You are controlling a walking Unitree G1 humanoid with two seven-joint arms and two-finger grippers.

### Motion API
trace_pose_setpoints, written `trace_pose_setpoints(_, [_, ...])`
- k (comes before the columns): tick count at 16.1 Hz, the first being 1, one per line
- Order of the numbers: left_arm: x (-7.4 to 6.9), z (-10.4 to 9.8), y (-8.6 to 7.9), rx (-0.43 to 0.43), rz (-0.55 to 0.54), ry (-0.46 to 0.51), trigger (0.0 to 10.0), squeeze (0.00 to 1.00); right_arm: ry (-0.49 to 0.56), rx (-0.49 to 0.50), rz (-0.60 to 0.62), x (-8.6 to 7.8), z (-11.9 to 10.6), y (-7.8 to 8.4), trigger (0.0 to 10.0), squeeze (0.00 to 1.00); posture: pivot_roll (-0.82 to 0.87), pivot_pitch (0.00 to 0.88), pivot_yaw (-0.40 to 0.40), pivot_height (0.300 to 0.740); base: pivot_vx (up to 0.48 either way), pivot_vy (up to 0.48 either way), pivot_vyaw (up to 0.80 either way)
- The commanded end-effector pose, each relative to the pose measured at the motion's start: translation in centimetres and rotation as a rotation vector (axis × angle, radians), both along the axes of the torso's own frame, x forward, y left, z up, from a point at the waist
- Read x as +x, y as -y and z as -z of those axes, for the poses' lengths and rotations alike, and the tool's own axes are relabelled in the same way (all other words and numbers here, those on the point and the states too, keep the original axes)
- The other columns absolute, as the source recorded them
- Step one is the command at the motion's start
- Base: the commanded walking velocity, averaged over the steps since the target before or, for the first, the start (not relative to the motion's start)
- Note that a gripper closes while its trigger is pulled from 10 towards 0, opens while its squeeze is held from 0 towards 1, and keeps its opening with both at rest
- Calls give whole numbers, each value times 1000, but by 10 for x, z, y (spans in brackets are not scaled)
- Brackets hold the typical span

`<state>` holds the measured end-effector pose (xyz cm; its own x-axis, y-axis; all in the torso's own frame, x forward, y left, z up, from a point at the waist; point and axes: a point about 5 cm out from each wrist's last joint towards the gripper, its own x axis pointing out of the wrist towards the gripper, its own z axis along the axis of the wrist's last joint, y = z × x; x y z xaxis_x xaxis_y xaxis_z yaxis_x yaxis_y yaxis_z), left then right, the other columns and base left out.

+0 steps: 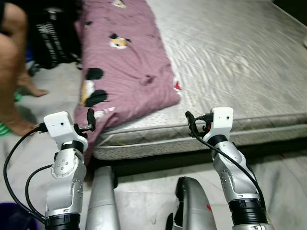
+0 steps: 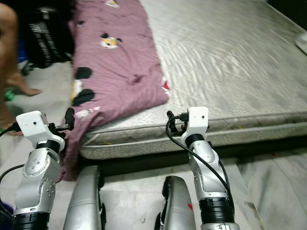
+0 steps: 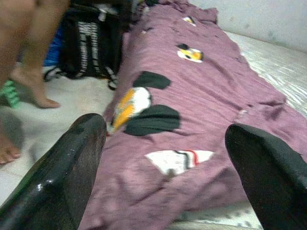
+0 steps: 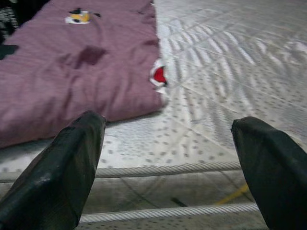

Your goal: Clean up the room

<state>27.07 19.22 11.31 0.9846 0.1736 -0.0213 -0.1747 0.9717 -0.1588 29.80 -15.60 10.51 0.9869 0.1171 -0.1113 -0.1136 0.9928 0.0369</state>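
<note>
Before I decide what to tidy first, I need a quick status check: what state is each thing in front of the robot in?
Purple blanket: spread along the mattress's left side, its near corner hanging over the edge.
Mattress: bare, no sheet on it.
Black bag: on the floor beside the bed.
Left gripper: open, facing the blanket.
Right gripper: open, facing the mattress edge.
Person: standing barefoot at the left.

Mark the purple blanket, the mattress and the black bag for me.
purple blanket (image 1: 127, 67), left eye view, on plain fabric mid-blanket.
mattress (image 1: 240, 62), left eye view, on the bare quilted top.
black bag (image 3: 88, 45), left wrist view, on its front with the striped strap.
</note>
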Motion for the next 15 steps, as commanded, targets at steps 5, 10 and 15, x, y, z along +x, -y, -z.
trace_pose_setpoints(5, [0,-4,0,4,12,8,10000,0,5,2,4,0,-2,1,10000,0,29,107,-76,519,0,0,0])
trace_pose_setpoints(10, [0,-5,1,-7,34,27,10000,0,2,4,3,-1,-2,1,10000,0,29,109,-74,519,0,0,0])
trace_pose_setpoints(15, [0,-7,3,-10,49,39,10000,0,-1,7,0,0,-1,1,10000,0,29,109,-74,519,214,0,0])
